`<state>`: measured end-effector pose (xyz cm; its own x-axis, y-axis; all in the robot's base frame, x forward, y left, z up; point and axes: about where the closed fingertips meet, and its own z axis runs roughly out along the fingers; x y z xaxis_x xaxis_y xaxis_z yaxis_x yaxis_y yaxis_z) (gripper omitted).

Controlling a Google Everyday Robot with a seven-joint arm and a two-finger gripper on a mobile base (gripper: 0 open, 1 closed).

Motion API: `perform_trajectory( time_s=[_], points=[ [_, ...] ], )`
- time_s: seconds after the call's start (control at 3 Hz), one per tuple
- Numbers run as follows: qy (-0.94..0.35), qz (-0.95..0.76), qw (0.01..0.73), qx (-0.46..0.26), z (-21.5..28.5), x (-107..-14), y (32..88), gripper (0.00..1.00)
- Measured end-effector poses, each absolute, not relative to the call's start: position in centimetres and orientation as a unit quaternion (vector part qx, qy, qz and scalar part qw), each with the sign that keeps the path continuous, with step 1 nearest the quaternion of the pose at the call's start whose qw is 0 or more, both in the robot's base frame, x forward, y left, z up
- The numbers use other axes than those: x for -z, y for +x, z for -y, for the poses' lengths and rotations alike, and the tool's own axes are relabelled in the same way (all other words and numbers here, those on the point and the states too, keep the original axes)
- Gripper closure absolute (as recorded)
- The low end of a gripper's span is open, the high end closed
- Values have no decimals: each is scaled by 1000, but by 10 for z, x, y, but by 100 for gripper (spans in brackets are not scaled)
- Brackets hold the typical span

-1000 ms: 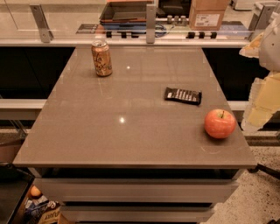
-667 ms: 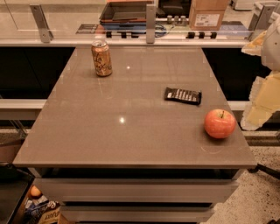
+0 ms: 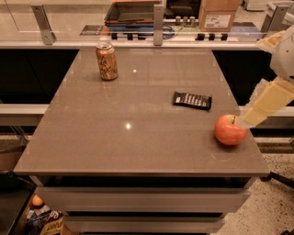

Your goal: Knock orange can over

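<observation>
Can (image 3: 106,61): standing upright at the far left of the bench (image 3: 115,137), near the back edge, silver top facing up. Nothing is touching it.

Gripper (image 3: 251,117): hanging off the bench's right side, near the front corner, as a pale yellowish part angling down and to the left from the arm at the frame's right edge. Its lower end is showing just beside the apple in this view, at the stem side; whether the two are touching is not readable. Whether the gripper is released or clenched: released, though the tip is showing only as one pale block.

Can relative to gripper: well apart. The can is lying diagonally across the bench from it, far-left against near-right, with most of the bench top between them. A black flat object (image 3: 192,100) is lying between the two, closer to the gripper's side and just behind the apple.

Apple: resting near the front right corner of the bench, stem up.

Behind the bench: a cardboard box (image 3: 220,11) and a dark tray (image 3: 133,11) are showing past a glass rail.

Against the frames from a second ago and just after: the can is holding the same spot and is as upright as before. Apple and black object are not shifting. The gripper is moving in toward the apple and changing its angle; no motion is registering anywhere else.
</observation>
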<state>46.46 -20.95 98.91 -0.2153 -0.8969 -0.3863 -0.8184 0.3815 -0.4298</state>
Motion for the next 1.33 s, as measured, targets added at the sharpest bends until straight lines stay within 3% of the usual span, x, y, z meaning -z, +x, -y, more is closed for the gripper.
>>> perform_trajectory(
  time_s=[0.67, 1.33],
  points=[
    [-515, -738, 432, 60, 195, -995, 518, 0],
    [-464, -693, 552, -15, 177, -1006, 558, 0]
  ],
)
